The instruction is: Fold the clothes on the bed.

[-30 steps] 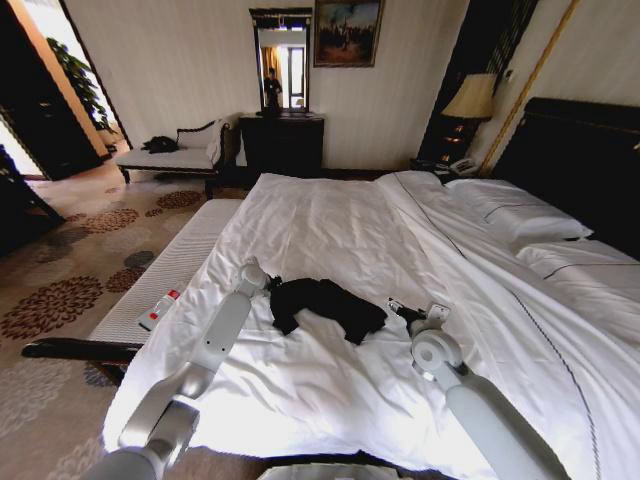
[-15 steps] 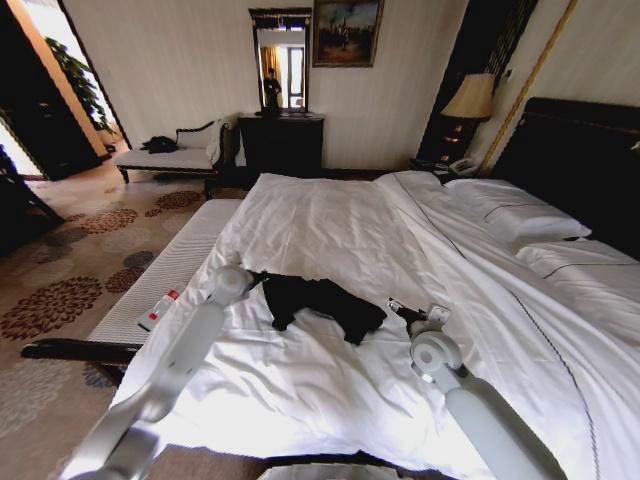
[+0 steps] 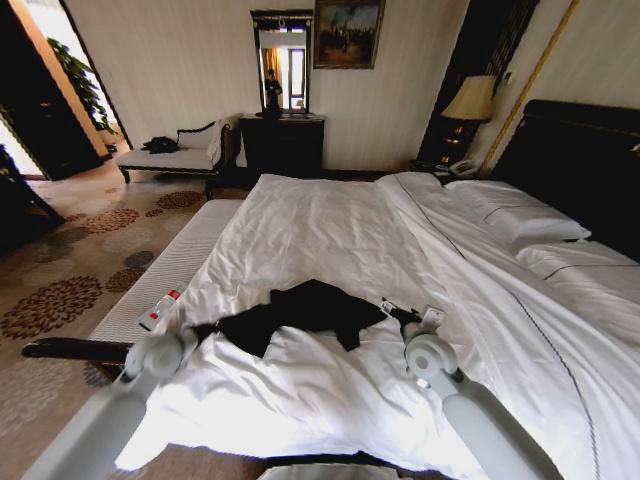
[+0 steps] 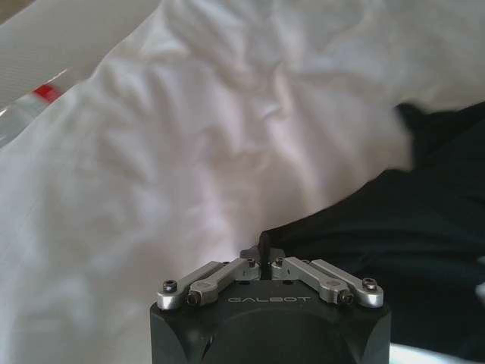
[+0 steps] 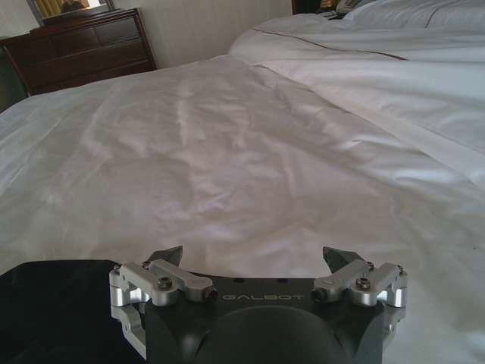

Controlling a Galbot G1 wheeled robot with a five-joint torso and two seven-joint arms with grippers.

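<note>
The T-shirt (image 3: 300,312) lies on the near half of the bed (image 3: 330,225), stretched into a long dark band. Its long axis runs roughly from 9 o'clock to 3 o'clock in the head view.

Left gripper (image 4: 264,262): fingers together, clamped on a corner of the shirt, at the 9 o'clock end of the band near the bed's left edge. In the head view the fabric tapers to a point at this gripper (image 3: 192,333). The cloth runs from it toward 3 o'clock.

Right gripper (image 5: 255,262): fingers spread apart, holding nothing, at the shirt's 3 o'clock end (image 3: 402,316). Its wrist view shows dark fabric (image 5: 53,303) just beside its body and bare sheet ahead. The shirt lies toward 9 o'clock from it.

Judgement: the right gripper is the free one, and the nearer to the unheld end.

Not determinable: the lettering, the collar, the sleeves and which face is up, since the shirt is bunched. Contact between right gripper and fabric cannot be confirmed. A small red-and-white object (image 3: 158,310) lies on the bench beside the left arm.
</note>
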